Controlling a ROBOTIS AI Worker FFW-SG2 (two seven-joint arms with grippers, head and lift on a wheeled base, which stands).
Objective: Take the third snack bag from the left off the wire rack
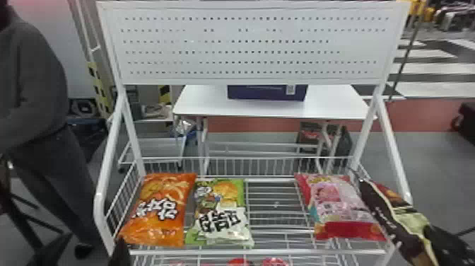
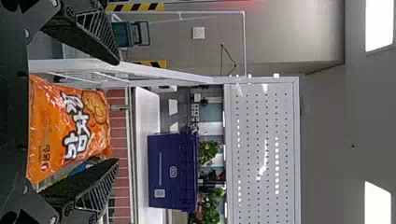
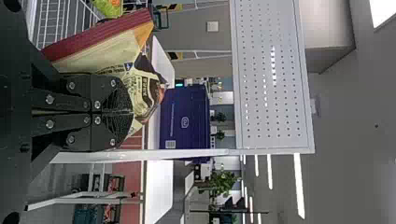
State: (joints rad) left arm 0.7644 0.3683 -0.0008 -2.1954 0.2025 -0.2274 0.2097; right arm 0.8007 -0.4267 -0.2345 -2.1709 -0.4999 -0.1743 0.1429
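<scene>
at the rack's right front corner: snack bag in the right gripper

on the white wire rack (image 1: 247, 252) lie an orange bag (image 1: 159, 208), a green bag (image 1: 219, 212) just beside it, a stretch of bare wire, then a pink bag (image 1: 335, 208). the black-and-green snack bag (image 1: 392, 212) hangs tilted over the right front corner, crossing the pink bag's edge in the head view, its near end pinched between the right gripper's (image 1: 433, 240) closed fingers. the left gripper (image 2: 109, 109) sits near the front left corner, fingers spread wide, holding nothing.

Snack bag (image 1: 396, 215) at wire rack (image 1: 275, 212) right front corner.
</scene>
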